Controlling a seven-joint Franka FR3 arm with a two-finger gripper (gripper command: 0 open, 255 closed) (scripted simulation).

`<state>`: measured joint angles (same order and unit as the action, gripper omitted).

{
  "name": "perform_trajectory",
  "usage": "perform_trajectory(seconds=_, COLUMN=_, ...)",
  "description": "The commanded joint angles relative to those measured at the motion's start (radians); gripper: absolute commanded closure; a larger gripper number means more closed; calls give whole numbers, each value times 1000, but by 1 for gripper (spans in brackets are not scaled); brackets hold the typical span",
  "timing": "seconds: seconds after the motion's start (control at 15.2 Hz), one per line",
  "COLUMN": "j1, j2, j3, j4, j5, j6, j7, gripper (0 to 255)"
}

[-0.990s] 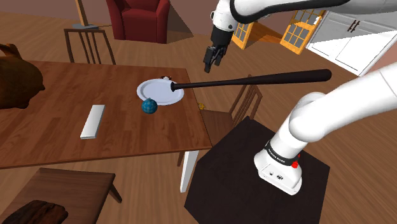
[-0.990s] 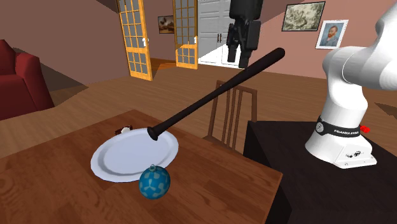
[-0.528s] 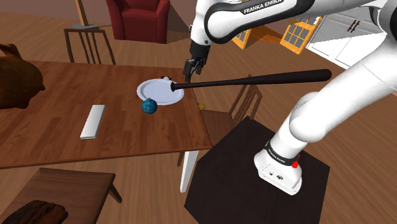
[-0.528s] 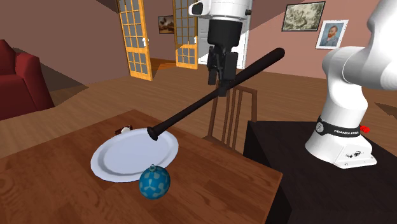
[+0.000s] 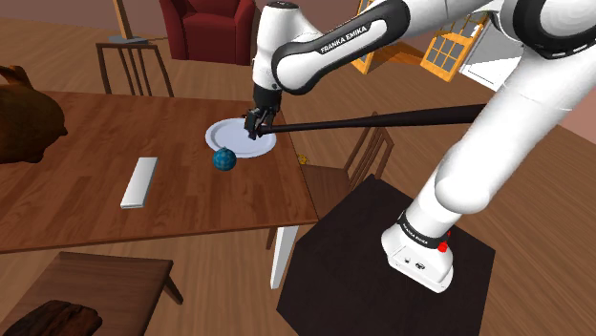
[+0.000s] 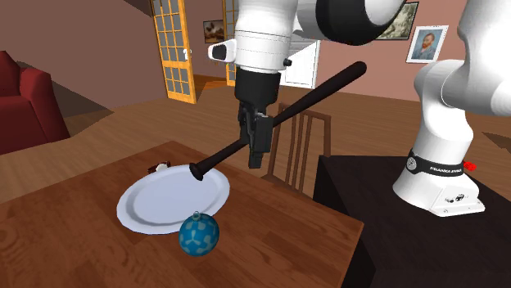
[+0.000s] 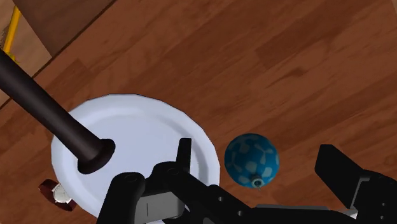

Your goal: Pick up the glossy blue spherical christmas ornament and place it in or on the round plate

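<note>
The blue checkered ball ornament [image 5: 224,159] [image 6: 199,234] rests on the wooden table [image 5: 86,205], just off the rim of the round white plate [image 5: 234,140] [image 6: 160,204]. My black gripper [image 5: 255,126] [image 6: 255,157] hangs open above the plate's edge, a short way above and beside the ornament, touching nothing. Seen from the wrist, the ornament [image 7: 251,159] lies below the gap between the two spread fingers [image 7: 183,153], beside the plate [image 7: 137,137]. The gripper [image 7: 256,151] holds nothing.
A long black bat [image 5: 372,119] [image 6: 278,123] [image 7: 48,114] slants across, its knob over the plate, right by my gripper. A small brown-and-white object [image 7: 57,191] [image 6: 158,167] sits at the plate's far rim. A white flat bar [image 5: 140,181] lies on the table. A wooden chair [image 5: 358,157] stands at the table's end.
The arm has swung down and toward the shoulder view's left, from above the chair to just over the plate's edge. The fingers stayed open. Ornament, plate and bat have not moved.
</note>
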<state>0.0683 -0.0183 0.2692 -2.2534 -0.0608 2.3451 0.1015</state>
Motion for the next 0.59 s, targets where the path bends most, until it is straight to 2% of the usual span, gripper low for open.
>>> perform_trajectory(seconds=0.0, j1=7, j2=79, j3=8, j4=41, j5=-41, j6=40, j7=30, gripper=0)
perform_trajectory(seconds=0.4, j1=60, j2=309, j3=4, j4=202, j5=-168, j6=108, j7=124, gripper=0)
perform_trajectory(seconds=0.53, j1=73, j2=354, j3=-3, j4=231, j5=-190, j6=124, j7=139, gripper=0)
